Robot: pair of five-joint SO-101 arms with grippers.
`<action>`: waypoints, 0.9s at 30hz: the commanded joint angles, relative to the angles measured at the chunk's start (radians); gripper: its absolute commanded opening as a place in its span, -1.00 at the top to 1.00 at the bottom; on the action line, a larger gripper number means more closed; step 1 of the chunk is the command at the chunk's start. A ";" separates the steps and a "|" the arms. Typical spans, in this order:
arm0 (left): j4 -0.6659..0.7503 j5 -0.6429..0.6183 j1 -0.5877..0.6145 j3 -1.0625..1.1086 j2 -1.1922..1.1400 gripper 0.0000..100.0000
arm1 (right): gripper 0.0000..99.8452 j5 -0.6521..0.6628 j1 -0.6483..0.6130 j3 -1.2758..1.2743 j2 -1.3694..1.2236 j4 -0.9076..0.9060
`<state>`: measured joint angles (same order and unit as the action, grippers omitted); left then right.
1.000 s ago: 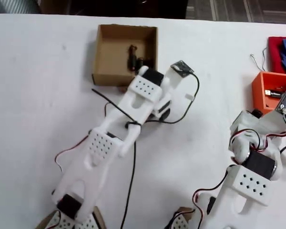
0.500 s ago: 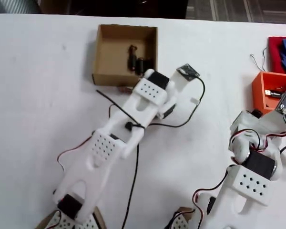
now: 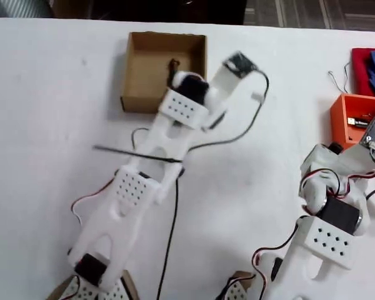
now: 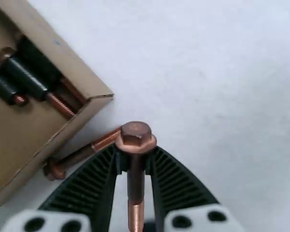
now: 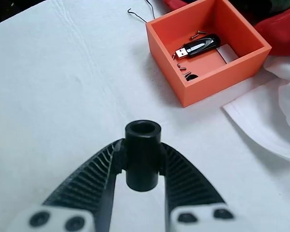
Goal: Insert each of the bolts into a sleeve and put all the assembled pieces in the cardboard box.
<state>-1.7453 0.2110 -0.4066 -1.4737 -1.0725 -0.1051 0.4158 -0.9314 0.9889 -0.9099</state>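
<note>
Bolt (image 4: 136, 136) clamped below hex head in left gripper (image 4: 134, 153), just beside cardboard box (image 4: 48, 145) corner. Right gripper (image 5: 142, 150) clamped on black sleeve (image 5: 142, 166), well apart from box. Prob rigid, light, slick; hold mid-shank.

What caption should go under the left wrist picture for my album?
Left gripper pinches a copper bolt beside the cardboard box.

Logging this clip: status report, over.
Left gripper shut on bolt. Right gripper shut on sleeve. Spare bolt beside box. Nothing in the way.
</note>
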 commanded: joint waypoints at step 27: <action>0.175 -0.130 0.210 1.230 1.465 0.95 | 0.96 0.095 -0.433 -0.476 0.757 0.128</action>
<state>-1.6563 0.0928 -0.2424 -0.4396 0.2378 -0.0192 0.0230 -1.3947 1.7607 -0.8623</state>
